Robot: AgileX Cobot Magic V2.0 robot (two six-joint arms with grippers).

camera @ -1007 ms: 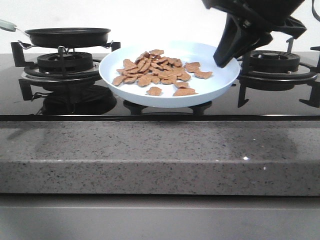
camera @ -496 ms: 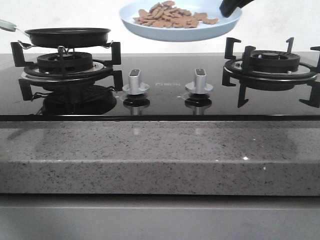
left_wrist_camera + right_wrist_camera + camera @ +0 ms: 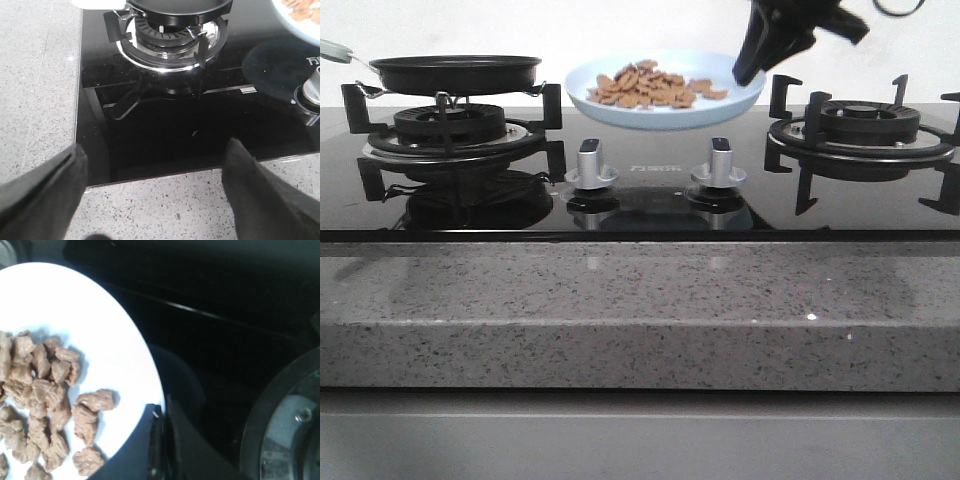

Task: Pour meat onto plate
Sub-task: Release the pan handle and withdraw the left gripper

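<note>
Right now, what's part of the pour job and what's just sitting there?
Job:
meat, heaped on the plate
plate, lifted clear of the stove
right gripper, shut on plate rim

Bystanders:
frying pan on the left burner
knobs
left gripper, open, empty

Inventory: one plate (image 3: 665, 108); one heap of meat (image 3: 645, 88), pieces too numerous to count; one frying pan (image 3: 455, 72); two burners (image 3: 455, 125) (image 3: 865, 125); two control knobs (image 3: 591, 165) (image 3: 718, 163); two hands (image 3: 752, 68) (image 3: 155, 195).

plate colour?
Pale light blue, glossy; the plate shows it best in the front view, washed out to white in the right wrist view.
</note>
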